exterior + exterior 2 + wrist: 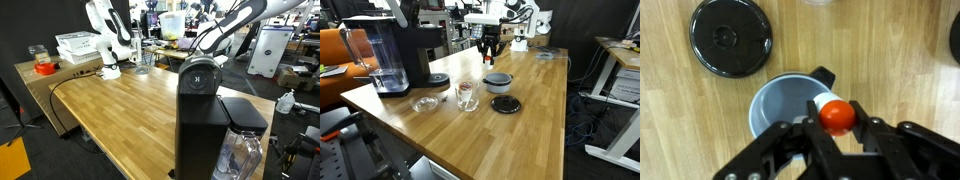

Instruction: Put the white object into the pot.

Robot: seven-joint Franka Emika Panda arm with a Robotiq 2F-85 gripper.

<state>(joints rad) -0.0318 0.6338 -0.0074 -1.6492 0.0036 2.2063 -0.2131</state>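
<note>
In the wrist view my gripper (837, 122) is shut on the white object (824, 101), a white piece with a round red-orange end. It is held just over the right rim of the small grey pot (775, 105), which is open and empty with a dark handle at its top right. In an exterior view the gripper (490, 47) hangs above the pot (498, 82) on the wooden table.
The pot's black lid (731, 36) lies beside it, also seen in an exterior view (505, 104). A glass cup (467, 96) and a clear dish (424, 103) stand nearby. A black coffee machine (395, 55) stands at the table's end and blocks an exterior view (200, 110).
</note>
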